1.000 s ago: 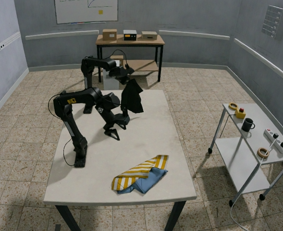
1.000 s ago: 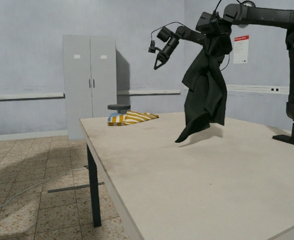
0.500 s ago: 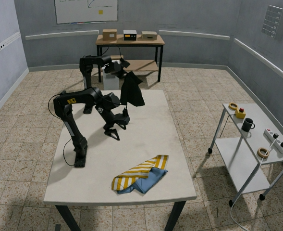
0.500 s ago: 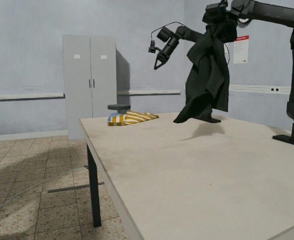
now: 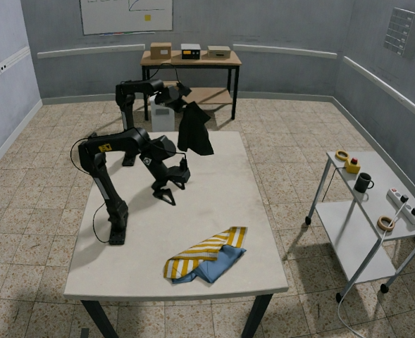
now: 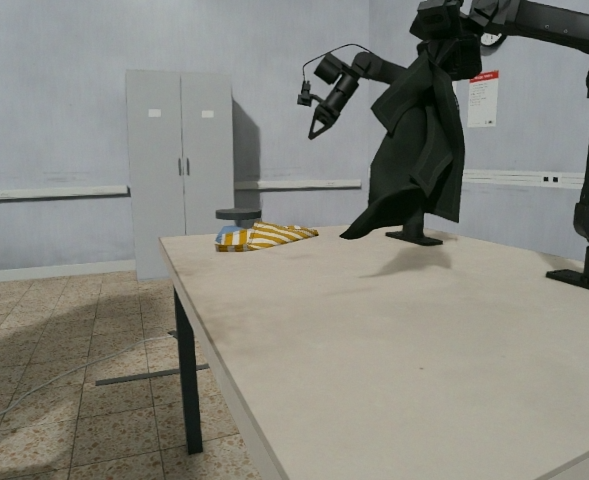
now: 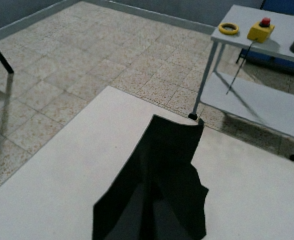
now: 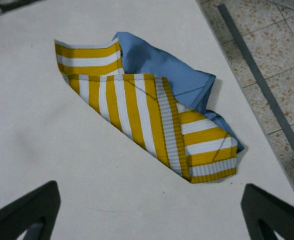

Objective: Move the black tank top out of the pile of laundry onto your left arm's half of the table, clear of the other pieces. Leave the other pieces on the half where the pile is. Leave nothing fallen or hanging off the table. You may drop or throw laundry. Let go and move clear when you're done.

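The black tank top [image 5: 194,131] [image 6: 413,139] [image 7: 174,145] hangs in folds from my left gripper [image 5: 186,105] [image 6: 428,47], which is shut on its upper part. The cloth hangs above the table [image 5: 229,203] [image 6: 387,335] in the far half of the top view; its lower edge looks just off the surface. My right gripper [image 5: 179,196] [image 8: 150,192] is open and empty, raised above the middle of the table. A yellow-and-white striped piece [image 5: 200,253] [image 6: 273,235] [image 8: 132,107] lies partly over a blue piece [image 5: 218,267] [image 8: 162,65] at the near end.
The striped and blue pieces lie wholly on the table, well apart from the black cloth. A white trolley [image 5: 345,225] [image 7: 242,107] with a mug [image 5: 363,182] and tape rolls stands off the table's right side. A wooden bench [image 5: 196,63] stands beyond the far end.
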You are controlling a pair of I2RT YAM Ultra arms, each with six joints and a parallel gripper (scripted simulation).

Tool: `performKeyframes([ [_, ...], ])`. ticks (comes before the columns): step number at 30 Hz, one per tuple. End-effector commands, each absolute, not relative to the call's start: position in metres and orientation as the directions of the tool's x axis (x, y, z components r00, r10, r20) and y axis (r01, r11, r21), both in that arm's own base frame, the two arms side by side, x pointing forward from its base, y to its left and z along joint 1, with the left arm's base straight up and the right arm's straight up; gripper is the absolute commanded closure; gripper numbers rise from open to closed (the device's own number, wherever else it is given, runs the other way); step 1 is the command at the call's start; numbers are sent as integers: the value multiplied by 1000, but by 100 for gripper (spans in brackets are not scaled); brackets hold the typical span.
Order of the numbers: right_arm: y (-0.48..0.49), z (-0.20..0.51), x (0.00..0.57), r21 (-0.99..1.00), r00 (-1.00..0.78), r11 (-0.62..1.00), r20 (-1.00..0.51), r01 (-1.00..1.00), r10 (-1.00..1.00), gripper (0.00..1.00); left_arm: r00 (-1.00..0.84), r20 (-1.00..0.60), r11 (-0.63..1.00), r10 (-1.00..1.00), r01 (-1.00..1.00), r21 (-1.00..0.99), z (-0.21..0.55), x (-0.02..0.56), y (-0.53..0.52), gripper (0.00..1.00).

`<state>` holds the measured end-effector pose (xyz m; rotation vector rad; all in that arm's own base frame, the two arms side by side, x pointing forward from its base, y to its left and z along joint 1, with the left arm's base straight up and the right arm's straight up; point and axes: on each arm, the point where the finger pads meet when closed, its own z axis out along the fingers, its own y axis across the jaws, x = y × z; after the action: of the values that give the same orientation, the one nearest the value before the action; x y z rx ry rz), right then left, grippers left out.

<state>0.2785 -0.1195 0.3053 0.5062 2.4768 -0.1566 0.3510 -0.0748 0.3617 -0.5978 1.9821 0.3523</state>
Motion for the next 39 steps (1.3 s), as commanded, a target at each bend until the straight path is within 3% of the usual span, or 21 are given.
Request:
performKeyframes([
  [1, -120, 332, 279, 3, -696, 922, -655, 386, 294, 8, -365, -895, 857, -257, -514, -36, 371, 355, -66, 100],
  [22, -120, 332, 279, 3, -696, 922, -655, 386, 294, 8, -349, -905, 839, -244, -544, -16, 371, 369, -31, 100],
  [39, -120, 332, 279, 3, -696, 922, -655, 386, 294, 8, -582, -759, 869, -293, -492, 43, 349, 379, 1, 100],
])
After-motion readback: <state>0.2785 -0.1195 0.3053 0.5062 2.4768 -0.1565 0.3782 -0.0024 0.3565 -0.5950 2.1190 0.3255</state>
